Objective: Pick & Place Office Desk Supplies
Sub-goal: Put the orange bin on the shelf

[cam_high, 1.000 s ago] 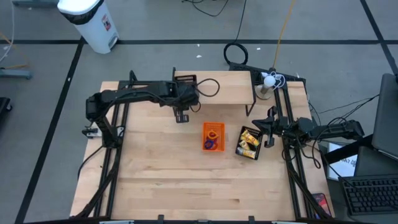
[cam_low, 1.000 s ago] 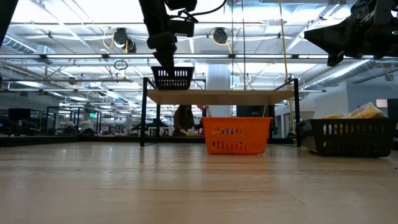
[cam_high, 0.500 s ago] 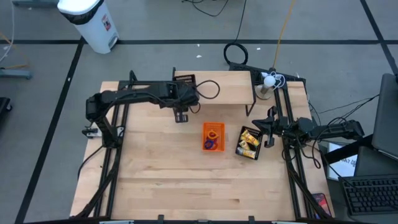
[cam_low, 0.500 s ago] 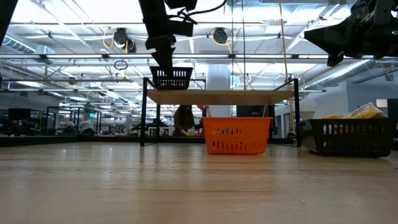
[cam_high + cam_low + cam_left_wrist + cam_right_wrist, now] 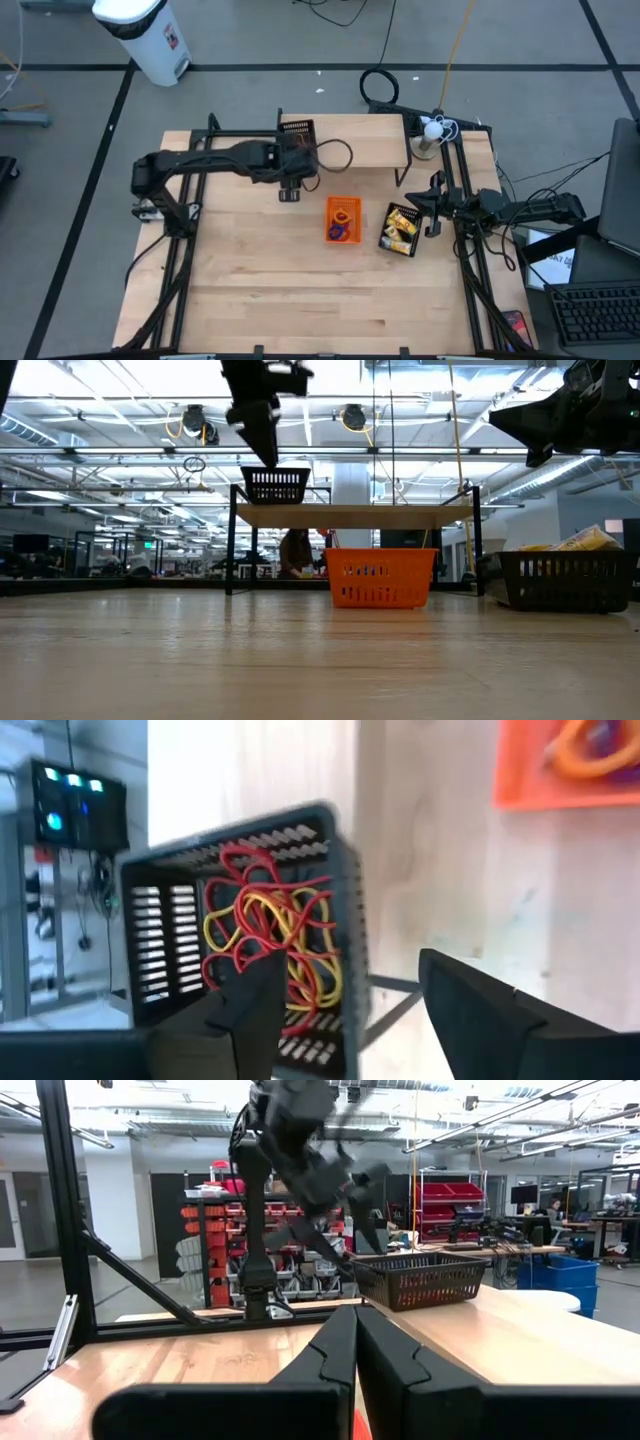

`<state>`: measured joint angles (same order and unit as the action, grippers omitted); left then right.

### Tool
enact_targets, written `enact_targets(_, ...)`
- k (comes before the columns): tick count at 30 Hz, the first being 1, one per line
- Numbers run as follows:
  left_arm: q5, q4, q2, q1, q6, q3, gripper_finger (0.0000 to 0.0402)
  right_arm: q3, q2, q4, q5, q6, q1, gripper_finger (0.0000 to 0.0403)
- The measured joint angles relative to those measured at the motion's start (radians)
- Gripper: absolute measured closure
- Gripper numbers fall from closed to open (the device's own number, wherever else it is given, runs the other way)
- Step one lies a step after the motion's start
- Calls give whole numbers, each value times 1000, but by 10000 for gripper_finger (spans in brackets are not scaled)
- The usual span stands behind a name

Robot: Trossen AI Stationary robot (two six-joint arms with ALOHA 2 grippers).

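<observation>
A black mesh tray (image 5: pixel 297 130) stands on a raised wooden shelf (image 5: pixel 370 145) at the back of the table. It holds a tangle of red and yellow rubber bands (image 5: pixel 265 935). My left gripper (image 5: pixel 290 190) hangs open in the air just in front of and above this tray (image 5: pixel 277 485), with nothing between its fingers (image 5: pixel 470 1010). My right gripper (image 5: pixel 355 1325) is shut and waits at the table's right edge (image 5: pixel 433 205).
An orange tray (image 5: pixel 342 207) with coloured rings stands mid-table. To its right is a second black mesh tray (image 5: pixel 388 240) with yellow pieces. The shelf's legs (image 5: pixel 231 555) stand behind the orange tray (image 5: pixel 383 578). Bare wood fills the table's near half.
My left gripper has opened. It has risen and drawn back a little from the shelf's mesh tray, toward the table's near-left.
</observation>
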<state>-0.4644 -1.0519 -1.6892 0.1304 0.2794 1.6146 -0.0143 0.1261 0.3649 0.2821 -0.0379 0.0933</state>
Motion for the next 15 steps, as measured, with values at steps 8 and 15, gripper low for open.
enact_targets(8,125,-42,229,-99,-94,-23,184,0,0,-12,0,21,0,403)
enact_targets(15,211,170,645,-180,-159,-403,317,0,0,-11,-1,35,0,403)
